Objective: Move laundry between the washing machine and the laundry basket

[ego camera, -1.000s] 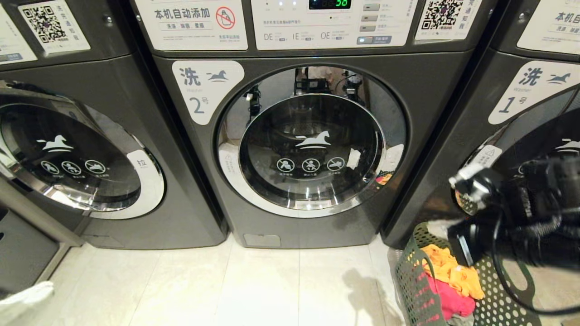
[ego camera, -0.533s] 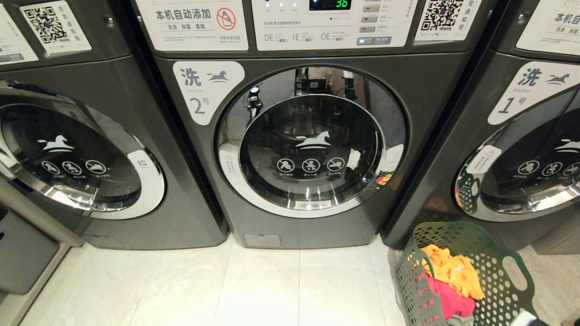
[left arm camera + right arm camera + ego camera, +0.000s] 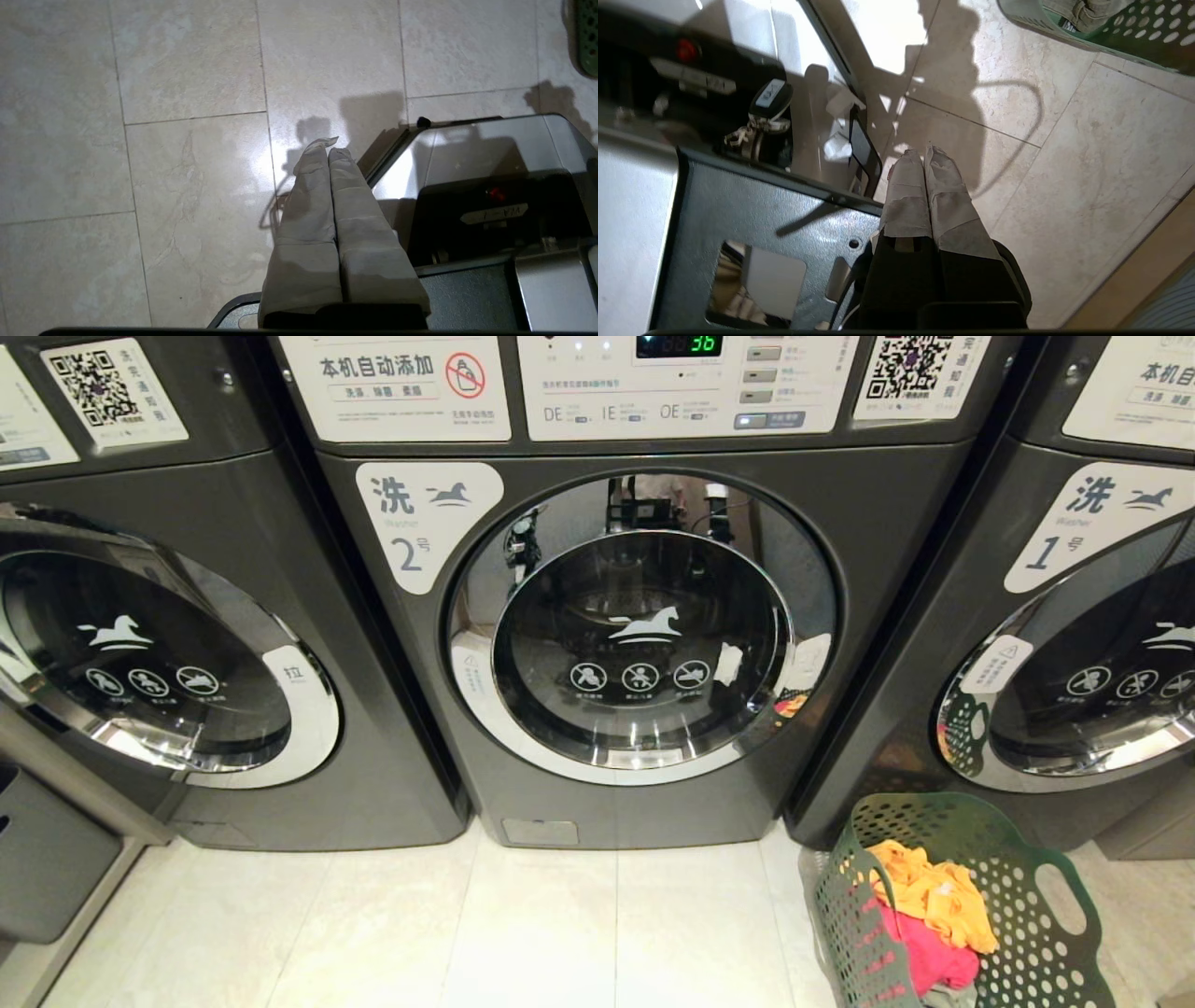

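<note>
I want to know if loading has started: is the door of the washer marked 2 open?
No. The washer's round glass door sits shut against its front, and the clothes lie in the green basket.

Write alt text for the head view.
The washing machine labelled 2 fills the centre, its round glass door shut, with matching grey machines on either side. At lower right the green laundry basket stands on the tiled floor, holding orange-yellow and pink-red laundry. Neither arm is visible.

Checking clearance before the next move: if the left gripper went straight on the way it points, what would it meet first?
Probably the bare tiled floor. The left gripper is shut, pointing down at the floor just beside the robot's base; nothing visible lies between.
</note>
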Robot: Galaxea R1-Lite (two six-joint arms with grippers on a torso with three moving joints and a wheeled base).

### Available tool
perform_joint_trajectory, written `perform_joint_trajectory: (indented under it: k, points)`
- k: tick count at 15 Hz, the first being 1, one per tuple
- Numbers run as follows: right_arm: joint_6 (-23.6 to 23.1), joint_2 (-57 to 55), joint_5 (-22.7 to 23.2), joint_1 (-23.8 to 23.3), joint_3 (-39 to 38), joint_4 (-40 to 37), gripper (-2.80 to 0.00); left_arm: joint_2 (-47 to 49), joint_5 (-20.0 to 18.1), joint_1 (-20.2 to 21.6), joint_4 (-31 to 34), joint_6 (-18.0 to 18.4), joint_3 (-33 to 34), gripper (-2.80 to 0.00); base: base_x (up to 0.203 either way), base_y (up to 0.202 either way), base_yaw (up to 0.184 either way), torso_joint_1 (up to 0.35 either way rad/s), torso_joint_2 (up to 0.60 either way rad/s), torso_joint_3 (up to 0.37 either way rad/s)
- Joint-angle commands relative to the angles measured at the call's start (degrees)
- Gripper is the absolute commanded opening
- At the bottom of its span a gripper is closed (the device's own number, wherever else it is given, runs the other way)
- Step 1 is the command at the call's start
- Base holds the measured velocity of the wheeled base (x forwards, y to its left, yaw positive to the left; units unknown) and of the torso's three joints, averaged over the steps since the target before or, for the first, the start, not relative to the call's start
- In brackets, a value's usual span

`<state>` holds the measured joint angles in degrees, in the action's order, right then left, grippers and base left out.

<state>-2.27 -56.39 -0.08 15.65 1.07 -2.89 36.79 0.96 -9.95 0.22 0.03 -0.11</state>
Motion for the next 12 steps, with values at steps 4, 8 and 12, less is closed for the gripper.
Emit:
perform_joint_trajectory:
  k: [4, 8, 12]
  points:
    - [2.67, 19.10, -0.69, -5.96, 0.09, -0.19, -2.80, -12.25, 0.07, 9.74, -0.07, 0.58, 0.10, -2.80, 0.000, 0.000, 0.000, 0.000, 0.00, 0.000]
    - [-0.04, 36.35, -0.17, -18.02, 0.13, -0.29, -2.80, -20.56, -0.08, 10.04, 0.04, 1.29, 0.09, -2.80, 0.000, 0.000, 0.000, 0.000, 0.00, 0.000]
    - [-2.59, 53.19, 1.70, -16.55, 0.11, -0.33, -2.80, -29.89, -1.27, 9.71, 0.08, 2.80, 0.07, -2.80, 0.000, 0.000, 0.000, 0.000, 0.00, 0.000]
